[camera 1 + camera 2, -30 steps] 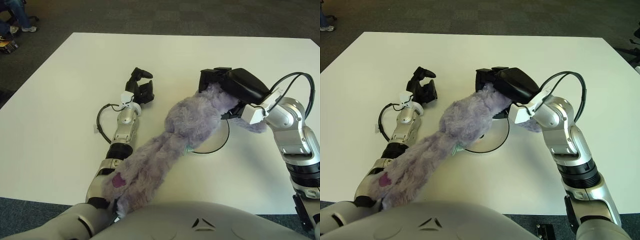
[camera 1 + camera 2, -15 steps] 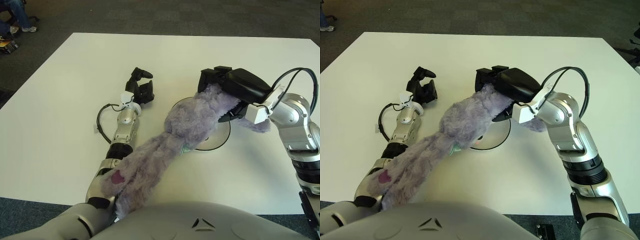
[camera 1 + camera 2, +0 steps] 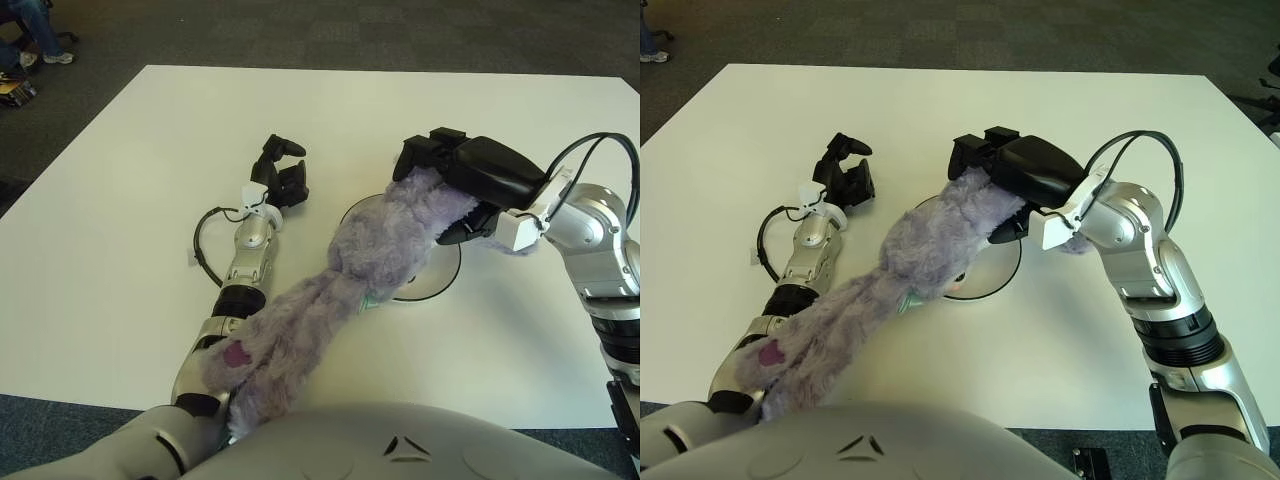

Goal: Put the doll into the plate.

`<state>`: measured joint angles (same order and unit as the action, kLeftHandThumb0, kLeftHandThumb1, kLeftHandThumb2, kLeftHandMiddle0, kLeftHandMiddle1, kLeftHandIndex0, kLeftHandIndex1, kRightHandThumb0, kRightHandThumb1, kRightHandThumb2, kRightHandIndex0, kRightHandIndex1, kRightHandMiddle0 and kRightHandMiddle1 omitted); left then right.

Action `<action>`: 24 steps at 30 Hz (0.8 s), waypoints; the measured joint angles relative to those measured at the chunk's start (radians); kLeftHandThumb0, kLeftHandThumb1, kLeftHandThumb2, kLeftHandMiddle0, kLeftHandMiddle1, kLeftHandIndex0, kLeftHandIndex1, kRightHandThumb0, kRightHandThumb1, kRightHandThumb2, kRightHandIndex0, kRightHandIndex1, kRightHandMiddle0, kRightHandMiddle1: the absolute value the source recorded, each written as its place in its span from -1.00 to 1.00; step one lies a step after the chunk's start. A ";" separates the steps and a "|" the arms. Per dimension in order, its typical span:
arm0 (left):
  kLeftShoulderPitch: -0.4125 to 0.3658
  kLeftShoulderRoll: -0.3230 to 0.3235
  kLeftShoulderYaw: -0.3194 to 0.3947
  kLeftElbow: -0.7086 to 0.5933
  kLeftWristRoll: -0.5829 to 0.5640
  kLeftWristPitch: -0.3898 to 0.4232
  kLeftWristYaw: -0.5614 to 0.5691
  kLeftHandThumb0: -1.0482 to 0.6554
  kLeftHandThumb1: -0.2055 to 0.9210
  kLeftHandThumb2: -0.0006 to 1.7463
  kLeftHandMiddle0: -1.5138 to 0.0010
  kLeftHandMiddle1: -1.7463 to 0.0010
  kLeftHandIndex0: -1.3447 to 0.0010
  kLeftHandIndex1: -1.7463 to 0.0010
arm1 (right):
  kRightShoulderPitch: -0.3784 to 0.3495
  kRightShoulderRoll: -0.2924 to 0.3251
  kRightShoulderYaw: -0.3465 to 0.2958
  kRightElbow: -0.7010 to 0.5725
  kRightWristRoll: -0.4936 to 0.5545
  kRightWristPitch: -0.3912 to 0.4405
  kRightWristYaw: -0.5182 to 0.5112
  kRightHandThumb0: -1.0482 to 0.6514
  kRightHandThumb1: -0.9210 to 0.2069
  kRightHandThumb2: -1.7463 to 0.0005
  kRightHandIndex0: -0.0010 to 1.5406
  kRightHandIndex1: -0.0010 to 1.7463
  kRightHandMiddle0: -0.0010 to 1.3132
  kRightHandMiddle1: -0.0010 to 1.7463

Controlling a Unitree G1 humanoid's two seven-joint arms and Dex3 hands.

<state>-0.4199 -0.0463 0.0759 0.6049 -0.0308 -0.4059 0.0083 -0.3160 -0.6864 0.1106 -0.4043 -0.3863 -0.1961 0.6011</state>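
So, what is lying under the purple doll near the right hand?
The plate lies under the doll; its rim and part of its white inside show beside the fur, its middle is covered. The right hand grips the doll's upper end.

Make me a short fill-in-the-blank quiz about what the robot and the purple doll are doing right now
1. The fluffy doll is ____ in colour.
2. The ____ hand grips the doll's upper end.
3. The doll partly covers the ____, whose dark rim shows beside it.
4. The left hand rests on the white ____, holding nothing.

Missing words: purple; right; plate; table
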 measured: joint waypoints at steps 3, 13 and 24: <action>0.000 0.000 0.000 0.000 0.000 0.000 0.000 -0.25 0.36 0.16 -0.51 -1.00 0.37 -1.00 | -0.005 0.000 -0.002 0.008 0.000 -0.013 0.000 -0.11 0.28 -0.34 -0.80 0.00 -1.00 0.34; -0.001 0.000 0.000 0.002 0.000 -0.004 0.000 -0.24 0.37 0.15 -0.52 -1.00 0.38 -1.00 | -0.031 -0.032 -0.008 0.019 0.011 0.000 0.048 -0.21 0.22 -0.25 -0.80 -0.18 -1.00 0.12; -0.006 0.000 0.000 0.014 0.000 -0.015 -0.001 -0.25 0.36 0.16 -0.53 -1.00 0.37 -1.00 | -0.066 -0.074 -0.022 0.006 0.022 0.064 0.114 -0.34 0.14 -0.14 -0.83 -0.28 -1.00 -0.08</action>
<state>-0.4264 -0.0464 0.0760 0.6186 -0.0309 -0.4209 0.0074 -0.3820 -0.7608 0.0882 -0.3987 -0.3647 -0.1322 0.7149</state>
